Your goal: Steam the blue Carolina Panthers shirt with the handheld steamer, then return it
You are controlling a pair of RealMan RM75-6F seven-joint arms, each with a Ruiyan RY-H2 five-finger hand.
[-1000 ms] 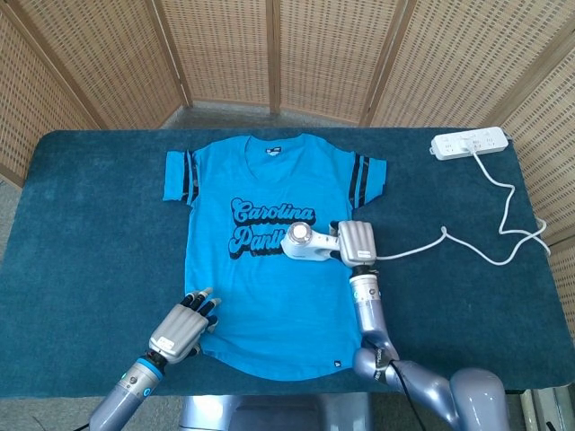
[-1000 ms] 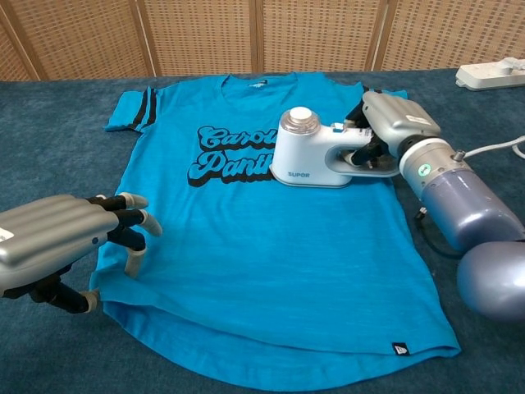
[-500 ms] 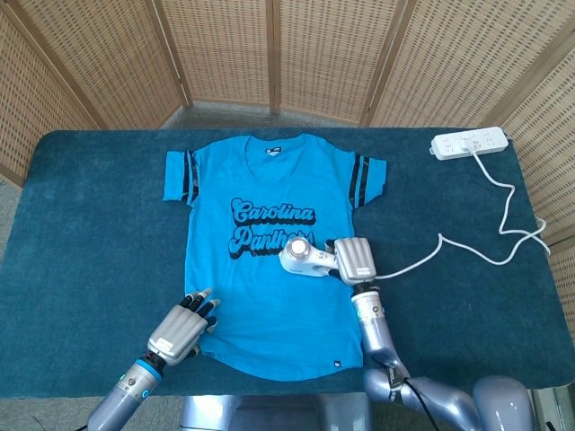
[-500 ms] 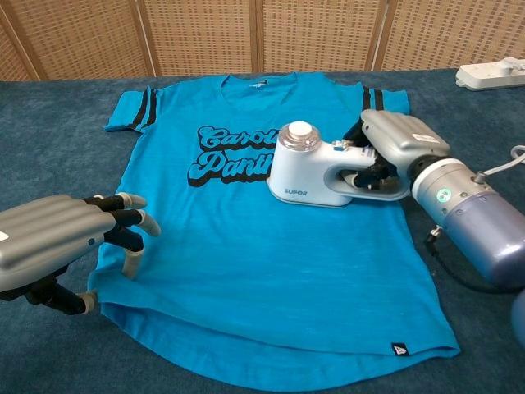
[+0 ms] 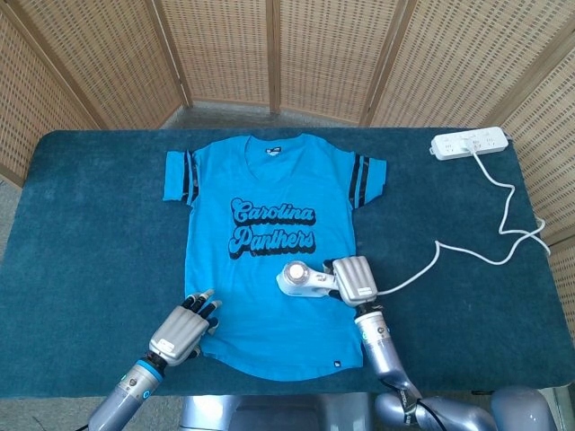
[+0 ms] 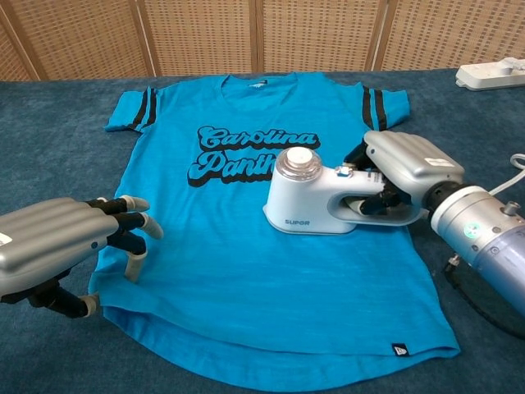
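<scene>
Steamer pass — lower front of shirt

Right hand grasping the steamer, drawn down from the lettering toward the hem of the blue shirt; steaming continues. Left hand pins the hem corner — holds nothing.

Woven screens standing behind a carpeted table

We are looking at a folding wicker screen with tan wooden frames wrapping around the back and sides of a table covered in dark teal carpet-like cloth. Even daylight is falling across it, and a strip of pale grey floor is showing behind the table.
</scene>
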